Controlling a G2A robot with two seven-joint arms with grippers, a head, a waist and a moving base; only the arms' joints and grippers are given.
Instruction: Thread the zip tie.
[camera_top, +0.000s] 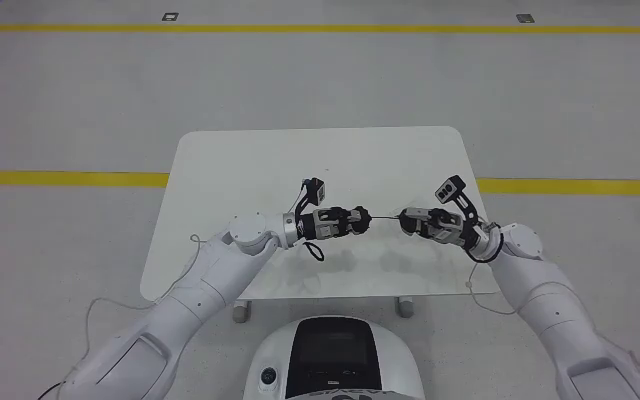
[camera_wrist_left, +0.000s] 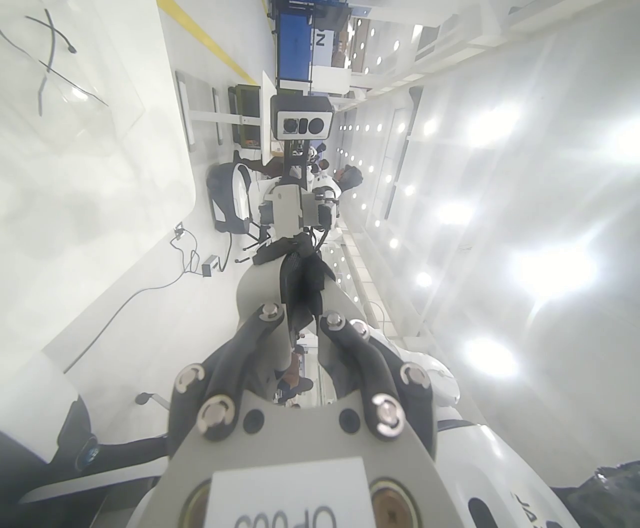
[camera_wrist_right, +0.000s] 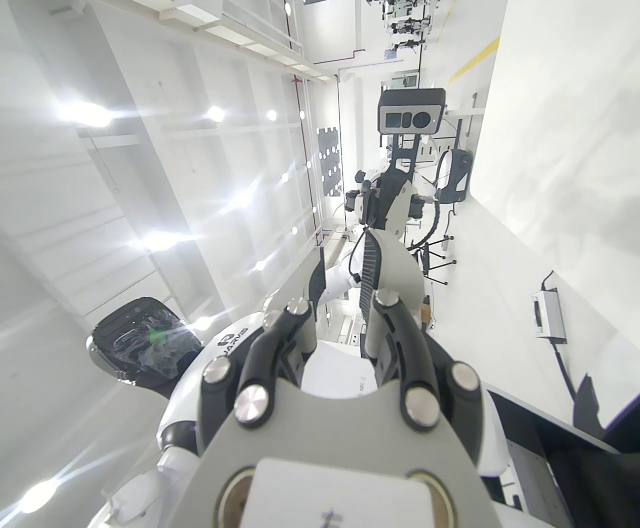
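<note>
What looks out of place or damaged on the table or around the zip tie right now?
Nothing stands out. The zip tie runs straight between the left tool and the right tool, over the white table. Nothing is spilled, bent or broken that I can see.

Top view: the table (camera_top: 230, 160) was lit brightly and evenly from overhead, its white top clearly distinct from the grey floor (camera_top: 100, 90), and the zip tie (camera_top: 385, 214) registered merely as a thin dark line against it. Wrist views: rows of ceiling lamps (camera_wrist_left: 555, 270) burned out to white patches, with streaked flare radiating across the pale ceiling and washing out contrast around them. Both wrist lenses bent straight lines strongly towards the frame edges, and glossy nearby surfaces carried small specular highlights.
</note>
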